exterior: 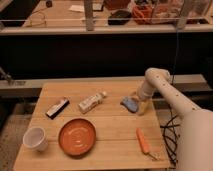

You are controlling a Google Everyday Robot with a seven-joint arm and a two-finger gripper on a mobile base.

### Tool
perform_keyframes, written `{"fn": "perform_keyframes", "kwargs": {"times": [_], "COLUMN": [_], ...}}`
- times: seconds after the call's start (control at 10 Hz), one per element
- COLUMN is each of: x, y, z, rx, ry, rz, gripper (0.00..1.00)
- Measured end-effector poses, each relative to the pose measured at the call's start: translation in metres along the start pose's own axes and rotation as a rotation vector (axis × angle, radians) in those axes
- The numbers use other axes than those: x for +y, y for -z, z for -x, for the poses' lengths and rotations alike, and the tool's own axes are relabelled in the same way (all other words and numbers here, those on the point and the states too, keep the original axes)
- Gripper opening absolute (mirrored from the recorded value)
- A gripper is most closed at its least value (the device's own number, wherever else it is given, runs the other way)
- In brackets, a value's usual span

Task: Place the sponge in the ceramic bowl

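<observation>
Currently my hand (140,106) sits low over the right side of the wooden surface (115,131), right against the blue sponge (130,104). I cannot tell whether it has hold of it. The orange-brown ceramic bowl (77,136) lies well apart at front left, beside a white cup (35,138).

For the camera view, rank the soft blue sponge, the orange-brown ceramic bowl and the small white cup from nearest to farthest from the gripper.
The gripper is on the right side.
1. Blue sponge, just beside it.
2. Orange-brown ceramic bowl, front centre-left.
3. White cup, far left.
</observation>
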Motion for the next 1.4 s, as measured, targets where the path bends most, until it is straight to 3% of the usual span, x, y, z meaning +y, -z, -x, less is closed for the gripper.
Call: {"fn": "perform_keyframes", "kwargs": {"times": [0.2, 0.5, 0.8, 1.2, 1.4], "x": [-0.006, -0.007, -0.006, -0.012, -0.008], "y": [0.002, 0.008, 0.009, 0.003, 0.003], "z": [0.001, -0.001, -0.001, -0.002, -0.003], "rx": [0.002, 0.009, 0.010, 0.007, 0.012], "ry": [0.020, 0.031, 0.052, 0.051, 0.052], "rz": [0.001, -0.002, -0.001, -0.017, -0.020], "gripper": [0.76, 0.55, 0.55, 0.14, 0.04]}}
